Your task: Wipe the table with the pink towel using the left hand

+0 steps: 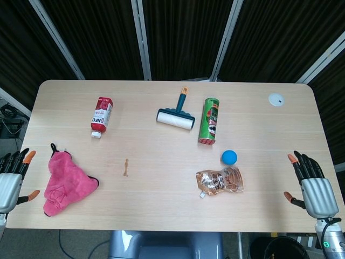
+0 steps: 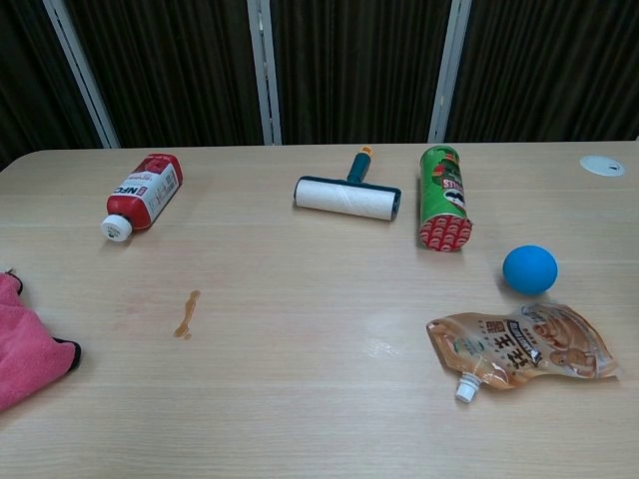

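Pink towel (image 1: 63,182) lying crumpled near the left front corner of the wooden table (image 1: 161,210), untouched, one edge also peeking into the chest view (image 2: 28,349). Hovering just off the table's left edge, beside the towel but apart from it: left hand (image 1: 11,182), fingers spread and pointing forward, gripping nothing. Waiting above the right front corner: right hand (image 1: 312,186), fingers likewise splayed, holding nothing. Sitting in the open a little right of the towel: small brown spill (image 1: 126,168), showing as a thin streak in the chest view (image 2: 186,313). Lying on its side further back: red sauce bottle (image 1: 101,117), white cap toward the front. Resting near the middle rear: lint roller (image 1: 177,115), handle pointing away. Lying just beside it to the right: green chip can (image 1: 208,121). Sitting in front of the can: blue ball (image 1: 229,157), and just in front of that, nearly touching, a crumpled spouted pouch (image 1: 220,182). Showing near the far right corner: small white disc (image 1: 276,99).
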Tool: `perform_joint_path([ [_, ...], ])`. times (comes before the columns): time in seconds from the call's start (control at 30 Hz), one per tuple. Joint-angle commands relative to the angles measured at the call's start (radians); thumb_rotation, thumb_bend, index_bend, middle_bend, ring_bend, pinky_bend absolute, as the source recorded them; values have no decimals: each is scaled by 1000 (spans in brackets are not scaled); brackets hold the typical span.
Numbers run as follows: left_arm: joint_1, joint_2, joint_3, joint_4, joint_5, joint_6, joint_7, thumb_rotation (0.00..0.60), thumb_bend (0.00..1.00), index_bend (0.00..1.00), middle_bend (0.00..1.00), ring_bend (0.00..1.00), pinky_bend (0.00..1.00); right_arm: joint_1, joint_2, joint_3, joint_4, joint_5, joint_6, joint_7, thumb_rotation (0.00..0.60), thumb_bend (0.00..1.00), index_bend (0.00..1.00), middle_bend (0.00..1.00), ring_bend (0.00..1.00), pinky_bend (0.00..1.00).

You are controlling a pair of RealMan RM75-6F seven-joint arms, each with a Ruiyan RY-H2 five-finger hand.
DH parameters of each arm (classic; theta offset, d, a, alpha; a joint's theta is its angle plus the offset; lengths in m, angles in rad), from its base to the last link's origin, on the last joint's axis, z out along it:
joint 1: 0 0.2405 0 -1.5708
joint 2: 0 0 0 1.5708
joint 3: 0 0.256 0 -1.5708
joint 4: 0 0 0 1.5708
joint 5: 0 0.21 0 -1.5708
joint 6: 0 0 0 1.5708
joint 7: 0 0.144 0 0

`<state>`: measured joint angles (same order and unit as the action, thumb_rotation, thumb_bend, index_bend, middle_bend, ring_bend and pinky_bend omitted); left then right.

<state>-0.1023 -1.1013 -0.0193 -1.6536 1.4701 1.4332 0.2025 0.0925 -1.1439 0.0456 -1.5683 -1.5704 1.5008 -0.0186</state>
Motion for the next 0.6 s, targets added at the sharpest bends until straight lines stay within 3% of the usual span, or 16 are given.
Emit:
perform_joint_path([
  [0.03, -3, 5, 7, 2, -1, -12, 22, 600, 0, 0, 0, 0, 0, 0, 2, 0, -3, 4, -2, 0, 600, 91, 0, 0, 0, 99],
  [0.3, -38, 39, 38, -15, -57, -138, 159, 600, 0, 12, 0, 0, 1, 0, 4, -3, -10, 6, -10, -14, 600, 93, 0, 0, 0, 99],
  [0.43, -65, 42, 45, -21, -81, -194, 234, 600, 0, 90, 0, 14, 74, -1, 4, -2, -13, 7, -7, -16, 600, 92, 0, 0, 0, 99],
  [0.6, -100, 25, 43, -11, -118, -255, 297, 600, 0, 100, 0, 22, 94, 0, 3, -1, -13, 8, -7, -15, 600, 92, 0, 0, 0, 100],
])
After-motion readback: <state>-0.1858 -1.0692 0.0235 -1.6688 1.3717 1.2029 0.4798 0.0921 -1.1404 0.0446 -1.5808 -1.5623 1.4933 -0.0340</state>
